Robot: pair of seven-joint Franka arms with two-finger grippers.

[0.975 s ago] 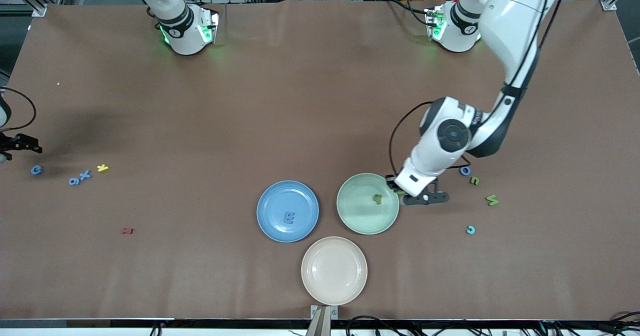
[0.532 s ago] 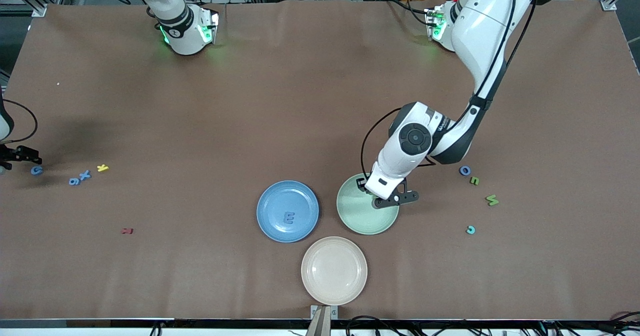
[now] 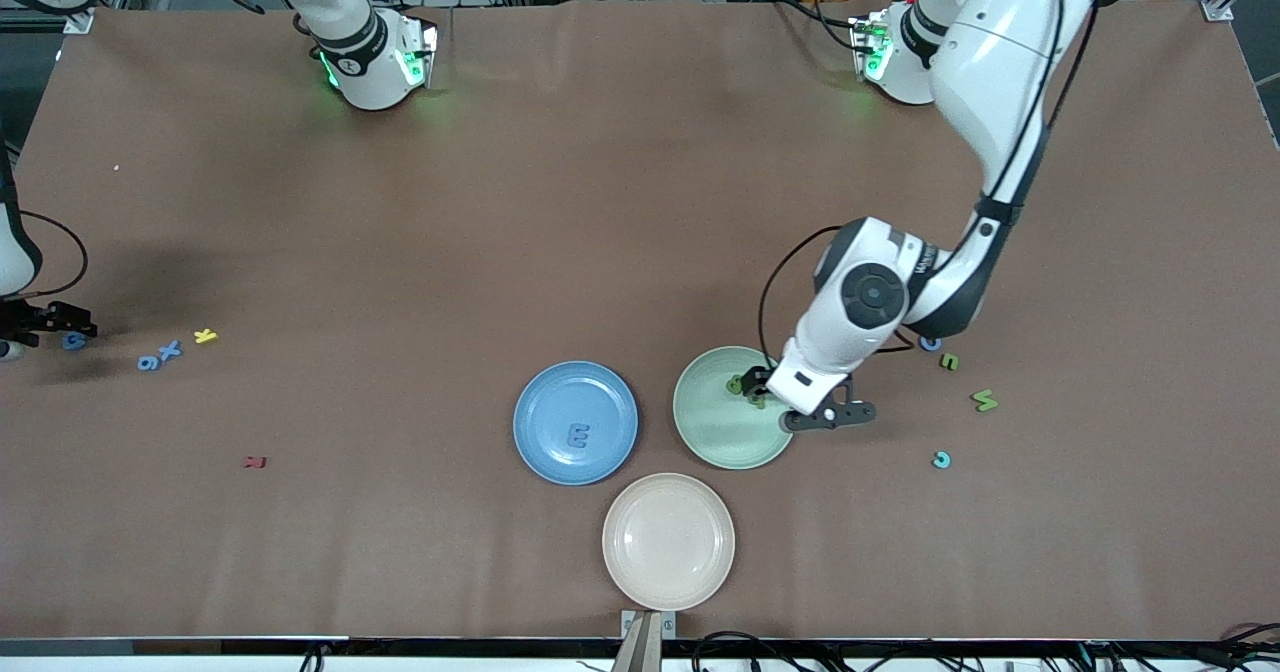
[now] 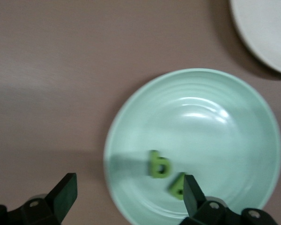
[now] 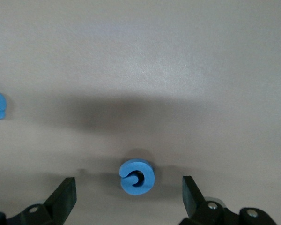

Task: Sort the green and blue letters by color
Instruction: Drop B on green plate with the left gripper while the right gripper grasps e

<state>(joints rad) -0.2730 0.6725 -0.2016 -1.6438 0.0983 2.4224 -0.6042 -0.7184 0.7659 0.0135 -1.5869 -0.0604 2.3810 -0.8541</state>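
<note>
My left gripper [image 3: 758,386] [image 4: 129,187] hangs open over the green plate's [image 3: 722,438] [image 4: 201,117] edge. Two green letters, a "b" [image 4: 159,165] [image 3: 736,384] and a second one [image 4: 177,186] beside it, lie loose in that plate. A blue E [image 3: 577,437] rests in the blue plate [image 3: 540,400]. At the right arm's end my right gripper [image 3: 60,330] [image 5: 129,190] stands open, low around a blue G [image 5: 137,177] [image 3: 73,341] that is not gripped. Blue 9 [image 3: 148,362] and x [image 3: 170,350] lie nearby. Two green letters [image 3: 949,361] [image 3: 985,401] and a blue o [image 3: 930,343] lie at the left arm's end.
A beige plate [image 3: 668,542] sits nearest the front camera. A yellow K [image 3: 205,335] lies beside the blue x, a dark red letter [image 3: 255,462] nearer the camera. A teal letter [image 3: 941,460] lies near the green ones.
My left gripper swung in over the green plate, opened and left a second green letter there, then drew back to the plate's edge. My right gripper closed in on the blue G.
</note>
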